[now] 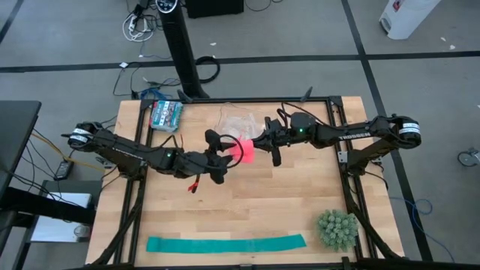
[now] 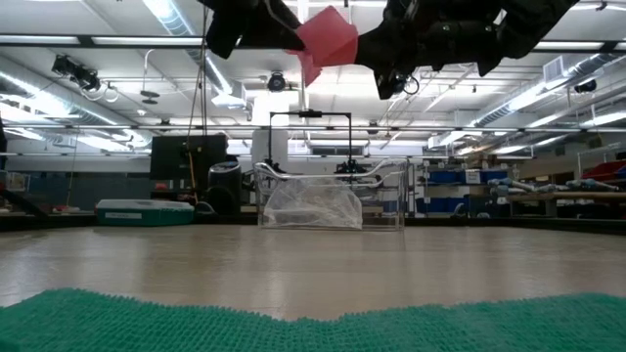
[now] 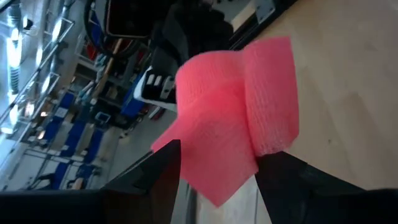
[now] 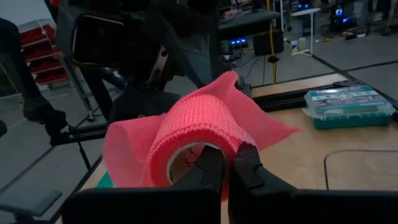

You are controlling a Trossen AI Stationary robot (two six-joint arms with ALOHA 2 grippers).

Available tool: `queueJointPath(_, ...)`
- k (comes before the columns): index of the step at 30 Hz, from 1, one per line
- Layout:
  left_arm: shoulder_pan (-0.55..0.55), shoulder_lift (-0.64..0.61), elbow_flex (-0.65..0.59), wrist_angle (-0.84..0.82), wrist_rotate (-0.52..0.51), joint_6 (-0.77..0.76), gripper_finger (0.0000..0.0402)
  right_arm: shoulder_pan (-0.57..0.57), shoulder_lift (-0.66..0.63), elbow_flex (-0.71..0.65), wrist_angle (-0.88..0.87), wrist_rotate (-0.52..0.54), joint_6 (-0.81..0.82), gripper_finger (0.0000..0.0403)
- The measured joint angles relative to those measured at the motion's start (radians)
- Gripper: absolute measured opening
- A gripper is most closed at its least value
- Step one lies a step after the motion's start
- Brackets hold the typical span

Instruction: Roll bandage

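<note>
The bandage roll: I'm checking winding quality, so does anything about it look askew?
Yes. The bandage, held in the air between the left gripper and the right gripper, is wound unevenly: a loose flap sticks out sideways instead of lying flat on the roll.

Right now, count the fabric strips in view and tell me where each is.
2. The pink bandage is held in the air between both grippers; the teal strip lies flat along the table's near edge.

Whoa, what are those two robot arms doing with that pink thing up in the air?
They are rolling up a bandage, a pink-red fabric strip, held well above the table. The left gripper is part open around it, while the right gripper grips the rim of the roll. It is mostly wound, with a loose flap left. A teal strip lies untouched at the table's near edge.
</note>
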Motion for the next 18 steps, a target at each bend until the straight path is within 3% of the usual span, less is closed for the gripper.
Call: queueJointPath(18,-0.049,-0.001,0.000,0.010,-0.144,0.075,0.0203,-0.006,-0.088,0.000,-0.105,0.009,-0.027,0.0000)
